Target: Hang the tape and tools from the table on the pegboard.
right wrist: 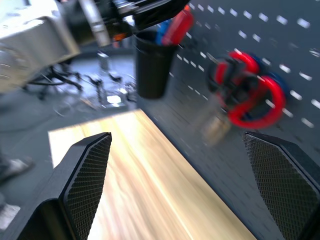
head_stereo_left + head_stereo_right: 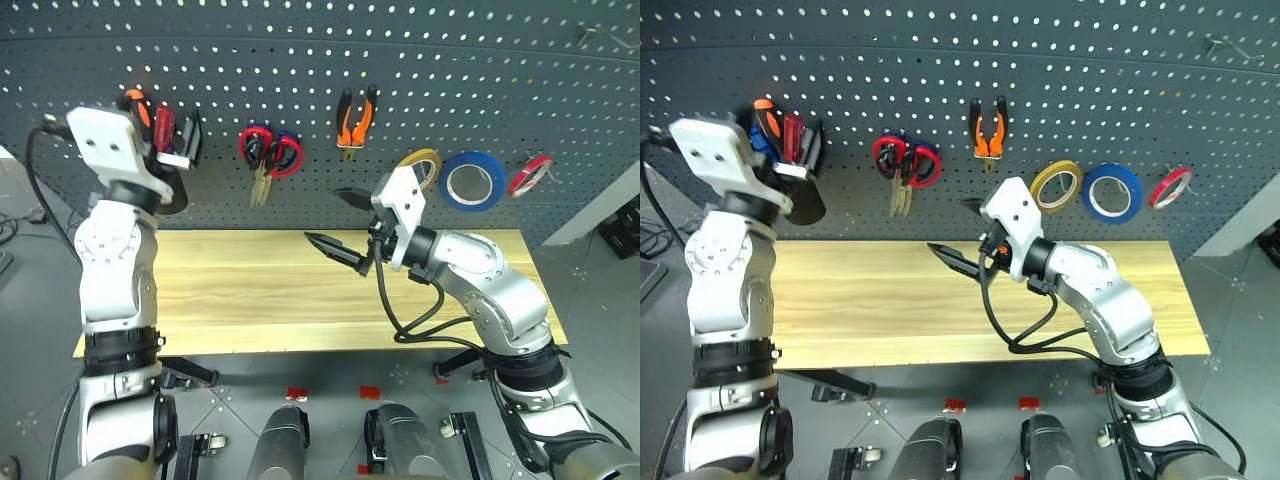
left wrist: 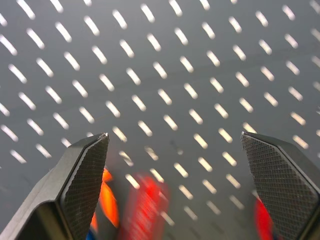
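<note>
Two grippers are in view, both empty. The left gripper [image 3: 175, 185] is raised at the upper left of the large dark grey perforated pegboard [image 2: 300, 80], its two black fingers [image 3: 85, 185] spread wide apart with nothing between them; in the left wrist view they point at bare panel, with blurred red and orange shapes just beyond. The right gripper [image 2: 340, 225] is held over the middle of the long light wood-grain table [image 2: 250, 290], fingers likewise standing wide apart, pointing toward the robot's left along the board.

The table top carries no tools. On the pegboard, from the robot's left: a black cup-shaped holder [image 1: 152, 62] with an orange-handled screwdriver [image 2: 764, 110] and a slim red-handled screwdriver [image 2: 792, 133] standing in it, directly behind the left hand; red-handled scissors [image 2: 268, 155] hanging blades down, with a further pair overlapping them whose details cannot be told apart; pliers with orange-and-black handles [image 2: 354, 120] hanging handles upward. Further right hang a thin yellow tape roll [image 2: 1057, 184], the wide blue tape roll with a pale inner ring [image 2: 1113, 192] just beside it, and a thin red tape roll [image 2: 1170, 187], each on its own hook. The blue roll hangs on the board above the table's right part.
</note>
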Motion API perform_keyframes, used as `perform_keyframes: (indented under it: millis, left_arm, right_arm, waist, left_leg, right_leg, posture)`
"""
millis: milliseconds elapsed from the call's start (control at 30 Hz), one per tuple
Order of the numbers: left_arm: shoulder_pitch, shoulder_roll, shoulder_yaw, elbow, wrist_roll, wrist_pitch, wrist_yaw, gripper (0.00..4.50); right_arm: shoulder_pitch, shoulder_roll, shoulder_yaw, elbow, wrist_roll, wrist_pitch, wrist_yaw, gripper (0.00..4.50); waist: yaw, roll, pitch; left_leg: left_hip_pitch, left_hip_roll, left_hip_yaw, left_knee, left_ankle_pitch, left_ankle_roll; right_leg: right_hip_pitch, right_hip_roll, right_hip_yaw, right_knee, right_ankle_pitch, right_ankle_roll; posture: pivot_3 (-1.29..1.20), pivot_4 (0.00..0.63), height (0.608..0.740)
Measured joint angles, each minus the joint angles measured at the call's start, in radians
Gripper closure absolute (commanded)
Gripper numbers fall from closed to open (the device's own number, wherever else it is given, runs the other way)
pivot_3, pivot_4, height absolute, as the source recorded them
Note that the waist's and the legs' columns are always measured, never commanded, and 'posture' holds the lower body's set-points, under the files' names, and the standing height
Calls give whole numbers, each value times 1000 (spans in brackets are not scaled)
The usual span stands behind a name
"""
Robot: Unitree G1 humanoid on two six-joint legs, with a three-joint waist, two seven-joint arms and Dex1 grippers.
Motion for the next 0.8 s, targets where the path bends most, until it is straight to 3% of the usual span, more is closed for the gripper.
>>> perform_keyframes:
  millis: [300,533,700,800]
  left_arm:
    - [164,-17,15,-49,0,377,130,35]
    - [309,-68,-8,-61,-18,358,49,35]
    - [346,-82,-42,-30,-8,290,-15,35]
    - [348,-96,-48,16,7,254,-17,35]
  right_arm:
    - [92,-20,-46,2,-11,-23,-29,0]
    - [360,38,-109,39,-103,-109,-200,0]
    - [493,112,-174,187,-198,-281,-353,0]
    - [509,126,-225,297,-224,-382,-405,0]
  waist:
    - [8,-1,-25]
    - [15,1,-69]
    - [12,7,-79]
    - [9,13,-91]
  left_leg:
    - [3,-1,-1,1,-1,3]
    - [6,-1,0,0,-1,4]
    - [36,0,1,-9,0,6]
    - [39,0,2,-9,1,7]
  right_leg:
    - [1,0,1,8,0,0]
    - [3,0,3,10,0,0]
    - [32,2,3,-1,1,-3]
    - [35,3,4,-3,1,-4]
  posture:
    - [-31,95,740]
    - [-33,63,740]
    - [-41,50,740]
    - [-43,42,740]
